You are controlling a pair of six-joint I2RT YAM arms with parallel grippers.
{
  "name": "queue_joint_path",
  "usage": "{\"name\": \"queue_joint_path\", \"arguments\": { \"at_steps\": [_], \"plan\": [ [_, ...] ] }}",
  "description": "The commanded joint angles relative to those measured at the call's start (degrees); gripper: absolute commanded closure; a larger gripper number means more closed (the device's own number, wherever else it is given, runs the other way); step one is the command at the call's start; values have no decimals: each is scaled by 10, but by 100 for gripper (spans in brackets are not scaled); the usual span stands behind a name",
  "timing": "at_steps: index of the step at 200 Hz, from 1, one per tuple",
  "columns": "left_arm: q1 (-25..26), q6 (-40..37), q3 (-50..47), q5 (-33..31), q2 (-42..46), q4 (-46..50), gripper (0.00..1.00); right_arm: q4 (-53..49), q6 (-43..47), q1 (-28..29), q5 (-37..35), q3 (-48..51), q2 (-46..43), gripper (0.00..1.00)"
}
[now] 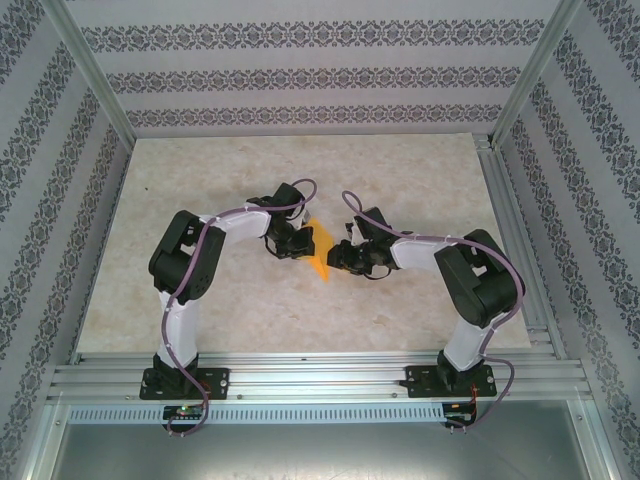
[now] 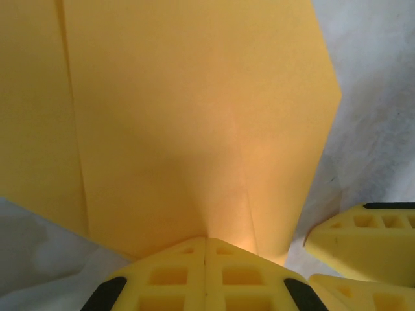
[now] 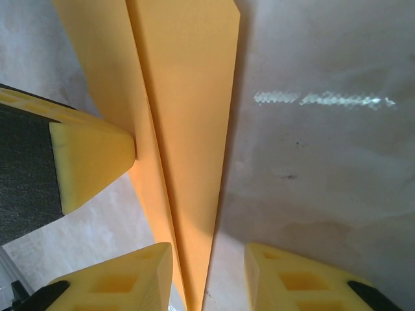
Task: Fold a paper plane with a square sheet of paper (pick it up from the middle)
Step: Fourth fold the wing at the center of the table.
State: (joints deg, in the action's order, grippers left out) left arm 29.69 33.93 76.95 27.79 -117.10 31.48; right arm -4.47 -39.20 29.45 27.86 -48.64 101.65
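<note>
The orange-yellow sheet of paper (image 1: pixel 319 254) is folded into a narrow pointed paper plane (image 3: pixel 188 97) with a centre crease, held just above the table between the two arms. My left gripper (image 1: pixel 296 243) is shut on it; in the left wrist view its yellow fingertips (image 2: pixel 205 245) meet at the paper's (image 2: pixel 194 116) near edge. My right gripper (image 1: pixel 346 256) stands open. In the right wrist view the plane's pointed end lies between the right gripper's (image 3: pixel 207 254) spread fingers, touching neither pad. The left gripper's finger (image 3: pixel 91 159) presses the paper's side there.
A beige marbled tabletop (image 1: pixel 250 310) lies under both arms, walled by patterned panels and an aluminium frame (image 1: pixel 500 150). The right gripper's yellow fingers (image 2: pixel 363 236) show close beside the paper in the left wrist view. Bare table (image 3: pixel 324 162) lies right of the plane.
</note>
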Motion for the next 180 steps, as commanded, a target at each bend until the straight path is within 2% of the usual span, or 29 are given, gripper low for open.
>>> {"name": "queue_joint_path", "arguments": {
  "at_steps": [1,70,104,124,131,150,161,180],
  "plan": [
    [-3,-25,-6,-20,10,-2,100,22,-3,-1,19,-16,18,63],
    [-11,-28,-34,-38,11,1,100,-11,8,27,6,-47,42,67],
    [-14,-22,-36,-16,37,-9,100,-46,12,44,-49,-55,23,69],
    [-21,-22,-25,-3,30,-6,100,-48,10,43,-77,-41,-19,73],
    [-23,-20,-25,0,27,-10,100,-43,9,40,-78,-37,-29,79],
    [-26,-15,-28,3,27,-16,100,9,-8,33,-35,-20,-34,90],
    [-27,-14,-29,7,28,-18,100,41,-25,32,-7,-14,-24,93],
    [-28,-15,-27,14,27,-16,100,66,-37,32,3,-9,-5,96]
  ]
}}
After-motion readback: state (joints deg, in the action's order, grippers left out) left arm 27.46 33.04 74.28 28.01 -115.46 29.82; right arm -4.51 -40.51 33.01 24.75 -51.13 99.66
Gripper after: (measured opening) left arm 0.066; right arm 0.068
